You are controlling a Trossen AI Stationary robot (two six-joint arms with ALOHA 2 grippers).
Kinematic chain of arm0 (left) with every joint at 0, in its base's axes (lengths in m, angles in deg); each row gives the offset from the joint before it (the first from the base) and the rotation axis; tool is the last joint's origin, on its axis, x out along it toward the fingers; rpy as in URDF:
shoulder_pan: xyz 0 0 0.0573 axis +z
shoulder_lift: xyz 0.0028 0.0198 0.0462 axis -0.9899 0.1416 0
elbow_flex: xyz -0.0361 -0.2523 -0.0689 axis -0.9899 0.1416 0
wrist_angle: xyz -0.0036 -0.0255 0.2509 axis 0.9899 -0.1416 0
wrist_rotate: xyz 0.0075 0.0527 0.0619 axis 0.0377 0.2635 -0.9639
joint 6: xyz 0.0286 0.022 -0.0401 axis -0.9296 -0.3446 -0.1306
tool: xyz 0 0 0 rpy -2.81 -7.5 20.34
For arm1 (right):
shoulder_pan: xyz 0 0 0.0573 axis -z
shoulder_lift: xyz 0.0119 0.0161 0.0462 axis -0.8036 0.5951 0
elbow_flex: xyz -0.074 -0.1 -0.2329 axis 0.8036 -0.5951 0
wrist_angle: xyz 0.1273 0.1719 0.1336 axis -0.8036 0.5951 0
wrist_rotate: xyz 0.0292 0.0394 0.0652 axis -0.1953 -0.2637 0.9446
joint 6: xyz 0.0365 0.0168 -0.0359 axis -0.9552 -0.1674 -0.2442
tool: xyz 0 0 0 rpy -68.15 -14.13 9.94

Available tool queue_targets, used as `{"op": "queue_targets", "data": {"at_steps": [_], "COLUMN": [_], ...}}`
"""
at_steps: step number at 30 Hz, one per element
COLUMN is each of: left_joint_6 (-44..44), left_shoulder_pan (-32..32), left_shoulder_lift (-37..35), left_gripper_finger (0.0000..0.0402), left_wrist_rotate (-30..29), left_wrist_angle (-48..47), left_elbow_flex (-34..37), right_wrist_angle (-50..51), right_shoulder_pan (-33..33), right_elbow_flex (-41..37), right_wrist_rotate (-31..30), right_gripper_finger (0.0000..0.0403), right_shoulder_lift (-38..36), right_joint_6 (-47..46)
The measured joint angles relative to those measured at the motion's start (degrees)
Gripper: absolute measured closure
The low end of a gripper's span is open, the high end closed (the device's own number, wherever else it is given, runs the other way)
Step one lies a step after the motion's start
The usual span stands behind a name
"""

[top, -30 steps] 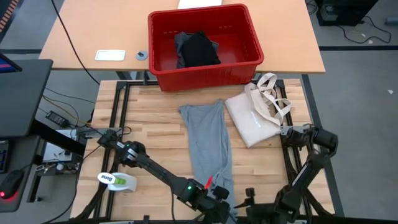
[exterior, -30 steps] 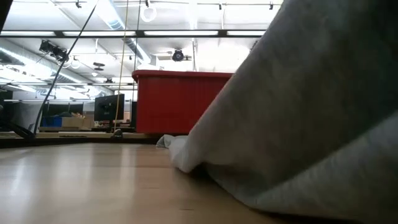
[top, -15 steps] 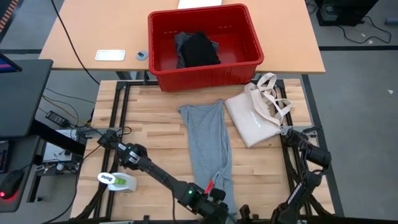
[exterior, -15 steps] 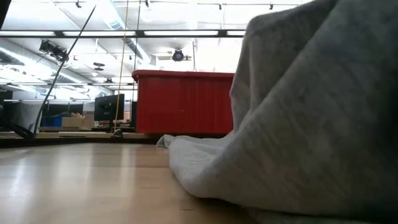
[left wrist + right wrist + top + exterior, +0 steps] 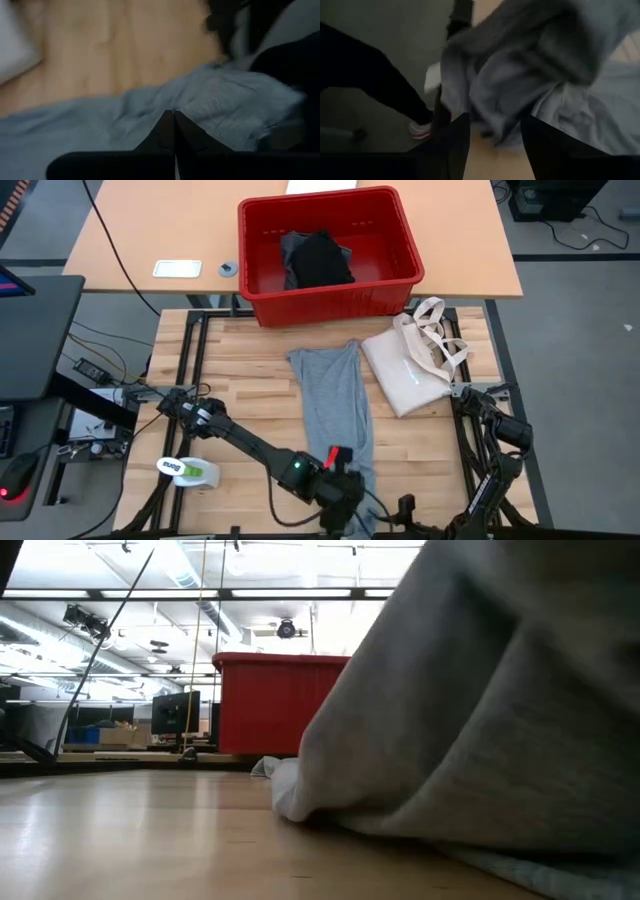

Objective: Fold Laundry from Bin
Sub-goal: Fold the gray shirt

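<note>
The grey T-shirt lies lengthwise on the surface, on the near side of the red bin. At the hem farthest from the bin, the left claw is pinched fully closed against the cloth. The right claw stands parted beside the bunched hem. Spread that hem flat before folding. The left claw holds fabric; the right claw holds none.
</note>
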Motion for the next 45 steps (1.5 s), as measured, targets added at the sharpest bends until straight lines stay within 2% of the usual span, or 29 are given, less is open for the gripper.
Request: {"op": "queue_targets", "data": {"at_steps": [3,6,10,15,18,21,25,31,35,39,43,45], "left_joint_6": [1.38,1.38,1.35,1.98,3.01,3.10,4.06,4.54,4.56,4.56,4.60,5.30], "left_shoulder_pan": [1.15,1.37,0.84,0.54,0.52,0.38,0.34,0.34,0.34,0.31,0.05,-0.18], "left_shoulder_lift": [-0.06,-0.06,-0.06,-0.06,-0.06,-0.06,-0.04,-0.04,-0.04,-0.01,0.00,0.01], "left_gripper_finger": [0.0401,0.0401,0.0401,0.0401,0.0400,0.0399,0.0399,0.0398,0.0398,0.0398,0.0398,0.0398], "left_wrist_rotate": [-0.26,0.07,0.48,0.47,0.46,0.47,0.45,0.46,0.45,0.45,0.47,0.96], "left_wrist_angle": [-3.08,-3.73,-4.04,-5.13,-5.66,-5.96,-6.86,-7.45,-7.30,-7.44,-7.61,-7.62], "left_elbow_flex": [0.02,0.02,0.02,0.02,0.02,0.02,0.02,0.02,0.02,0.02,0.02,0.02], "right_wrist_angle": [-1.17,-9.30,-14.93,-19.19,-24.22,-25.27,-25.44,-25.38,-24.49,-23.70,-23.71,-22.98], "right_shoulder_pan": [0.85,1.34,1.83,2.03,1.85,1.83,1.43,1.67,2.05,2.35,2.34,2.05], "right_elbow_flex": [-1.57,-3.17,-3.83,-3.87,-4.11,-3.82,-3.48,-3.63,-3.65,-3.65,-3.65,-3.66], "right_wrist_rotate": [0.53,3.24,3.50,-0.96,-2.85,-7.87,-15.14,-13.94,-15.28,-16.28,-16.12,-13.62], "right_gripper_finger": [0.0215,0.0204,0.0177,0.0152,0.0156,0.0164,0.0168,0.0169,0.0174,0.0215,0.0313,0.0371], "right_shoulder_lift": [0.04,0.09,0.09,0.77,3.27,6.34,8.42,9.56,10.52,10.45,10.42,9.66], "right_joint_6": [2.57,10.50,16.21,26.10,33.69,38.44,39.69,38.37,38.29,37.01,35.55,33.13]}}
